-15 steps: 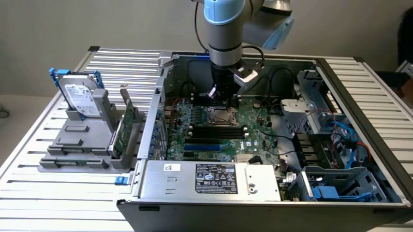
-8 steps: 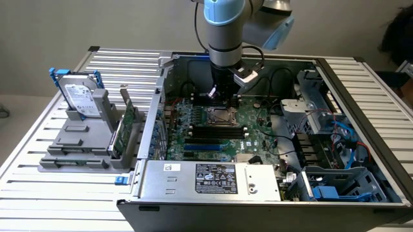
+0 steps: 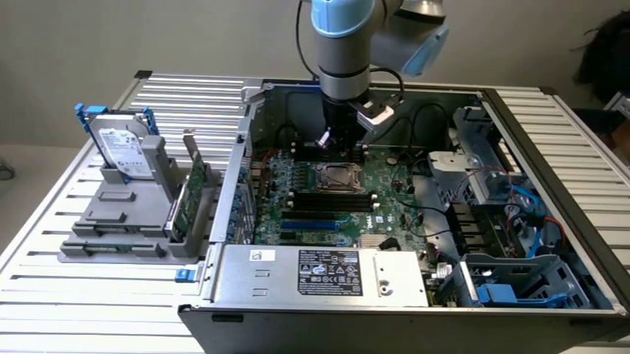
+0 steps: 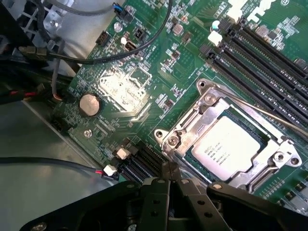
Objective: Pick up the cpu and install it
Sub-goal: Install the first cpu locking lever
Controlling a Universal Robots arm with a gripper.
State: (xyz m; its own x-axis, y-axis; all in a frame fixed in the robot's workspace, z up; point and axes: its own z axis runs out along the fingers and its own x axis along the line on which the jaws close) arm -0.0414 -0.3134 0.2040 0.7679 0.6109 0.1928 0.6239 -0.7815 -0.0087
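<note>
Your tool (image 4: 171, 180) hangs clenched, gripping nothing, just beside the socket (image 4: 190, 132) — the cpu (image 4: 226, 147) sits seated inside it.

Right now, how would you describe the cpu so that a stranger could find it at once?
Look into the open computer case at the green motherboard. Near its middle sits a metal socket frame. The cpu lies inside that frame, a flat silvery square with small print, unlike the long black memory slots beside it.
</note>
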